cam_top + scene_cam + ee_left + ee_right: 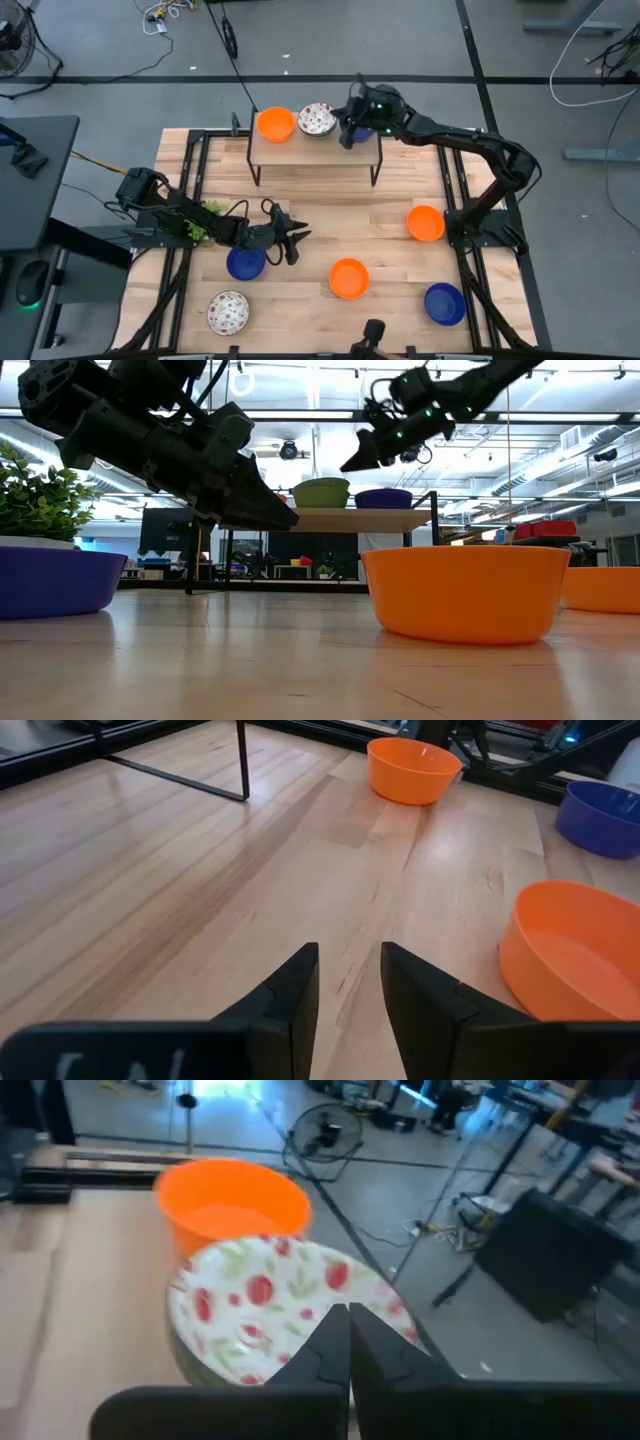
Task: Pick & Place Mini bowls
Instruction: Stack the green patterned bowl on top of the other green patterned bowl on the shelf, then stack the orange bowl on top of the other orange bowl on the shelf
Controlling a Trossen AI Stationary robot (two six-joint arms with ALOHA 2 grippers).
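Fingers of the right gripper [347, 135] are pressed together with nothing between them; it hovers above the raised shelf [315, 147] at the table's far edge, just beside the speckled bowl [317, 119], which sits between the orange bowl [275, 124] at the shelf's left end and a blue bowl [383, 498] on its right part, mostly hidden under the arm from above; the right wrist view looks over the closed tips onto the speckled bowl with the orange one behind it. The left gripper [292, 240] hangs low over the table's left half, fingers parted and empty; a blue bowl [245, 264] lies just behind it toward the near-left corner, an orange bowl [348, 278] lies ahead of it near the near edge's middle, and its wrist view shows that bowl just off to one side of the open tips. Other bowls wait well apart: a speckled one [227, 312] at the near-left corner, an orange one [425, 223] by the right edge, a blue one [444, 303] at the near-right corner. Judging by this, the left arm is nearer the middle orange bowl, which lies forward and slightly sideways of its jaws; being round, it offers no preferred axis, so a rim pinch seems apt.
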